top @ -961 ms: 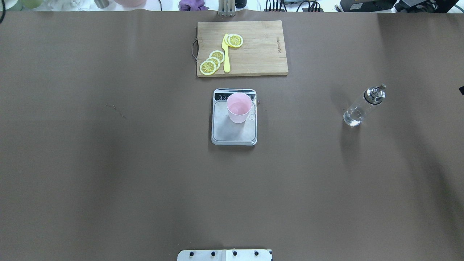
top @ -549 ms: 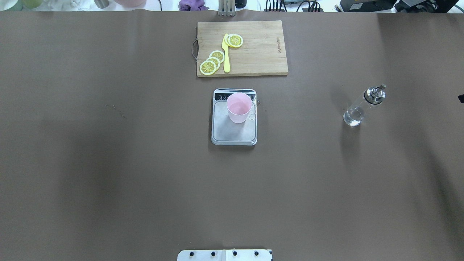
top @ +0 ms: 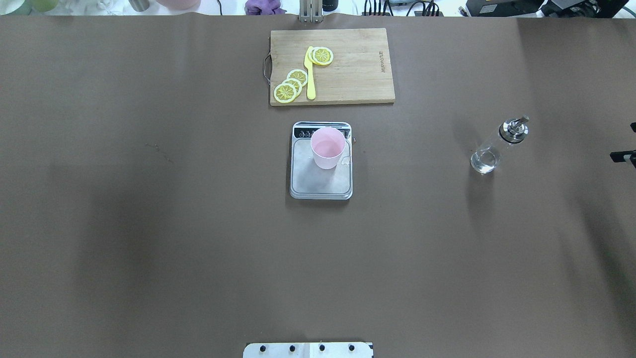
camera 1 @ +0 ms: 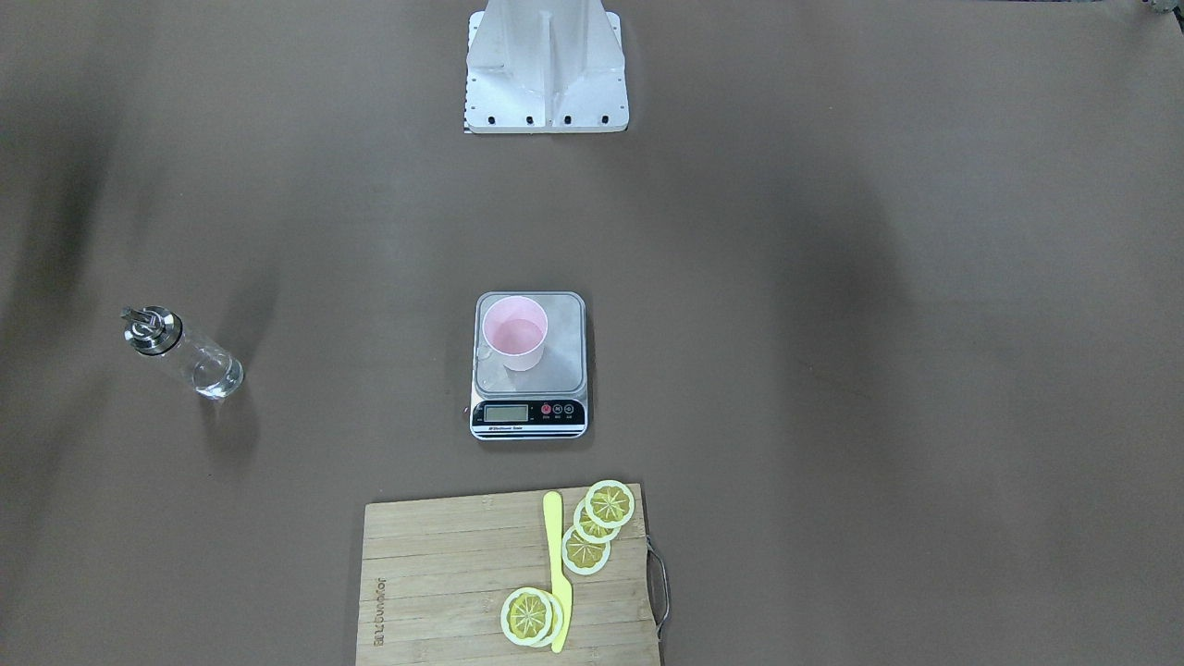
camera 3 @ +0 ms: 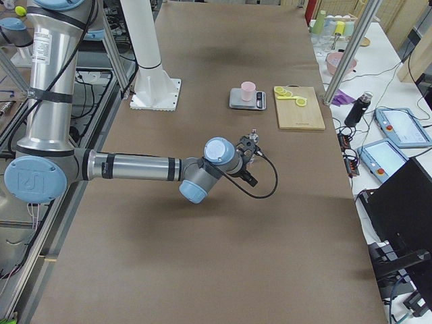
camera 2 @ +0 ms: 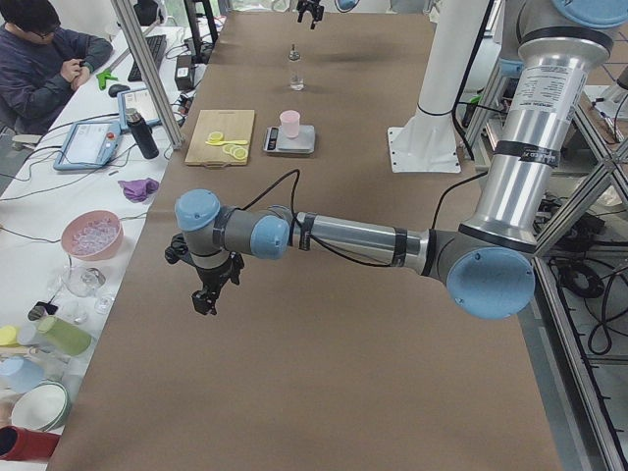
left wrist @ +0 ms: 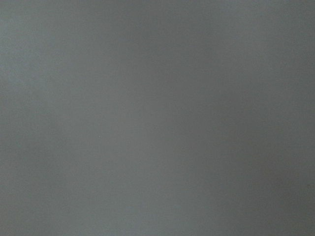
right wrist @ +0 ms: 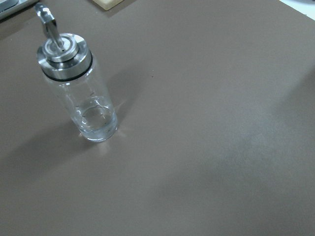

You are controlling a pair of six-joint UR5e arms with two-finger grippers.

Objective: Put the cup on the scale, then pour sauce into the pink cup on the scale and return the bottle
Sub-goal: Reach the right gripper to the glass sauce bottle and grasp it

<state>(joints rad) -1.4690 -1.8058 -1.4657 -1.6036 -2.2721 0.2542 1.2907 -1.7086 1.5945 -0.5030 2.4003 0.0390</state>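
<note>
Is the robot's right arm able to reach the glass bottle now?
Probably yes. The bottle stands upright by itself, and the right arm is near it with nothing between them.

The cup (camera 3: 248, 90) stands upright on the scale (camera 3: 259, 102), with the wooden cutting board (camera 3: 304, 115) just beside it.

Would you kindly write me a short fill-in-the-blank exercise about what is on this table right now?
The pink cup stands on the ____.
The glass bottle stands ____ on the table.
The yellow knife lies on the wooden ____.
Missing words: scale; upright; board.
</note>
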